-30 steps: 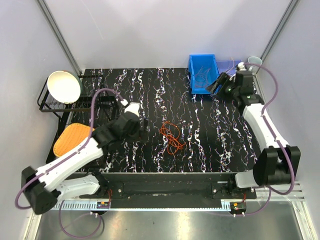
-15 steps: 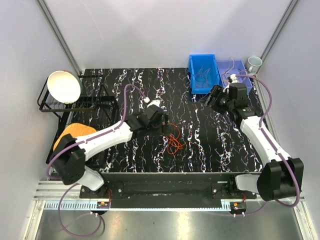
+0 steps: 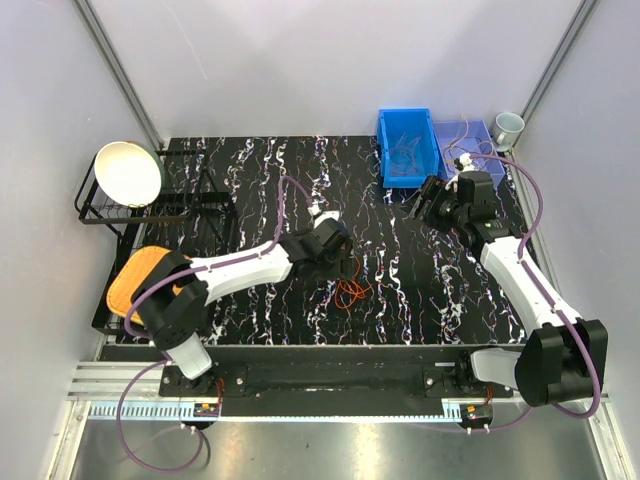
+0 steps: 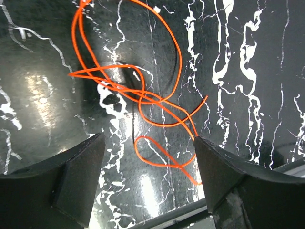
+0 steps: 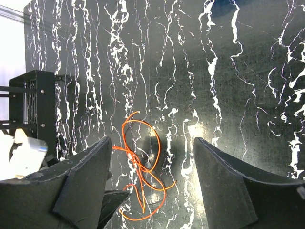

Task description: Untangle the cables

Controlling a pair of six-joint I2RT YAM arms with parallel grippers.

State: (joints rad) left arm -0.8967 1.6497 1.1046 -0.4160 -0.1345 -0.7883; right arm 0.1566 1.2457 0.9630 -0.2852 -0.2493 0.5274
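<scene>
Two empty grippers, both spread wide: left gripper [image 4: 147, 143] straddles the orange cables [image 4: 143, 98] lying mid-way across the table [image 3: 250, 160], I'd say to pinch a loop, right gripper [image 5: 152, 143] hovering clear near the blue bin [image 3: 384, 140]

Tangled orange cables [image 3: 350, 289] beside left hand [image 3: 342, 263], right hand [image 3: 422, 203] near blue bin [image 3: 385, 150]

Cables [image 3: 349, 284] at mid table [image 3: 260, 170], under the left tool [image 4: 148, 141]; 2 bins [image 3: 383, 150] back right, rack [image 3: 188, 203] back left.
</scene>
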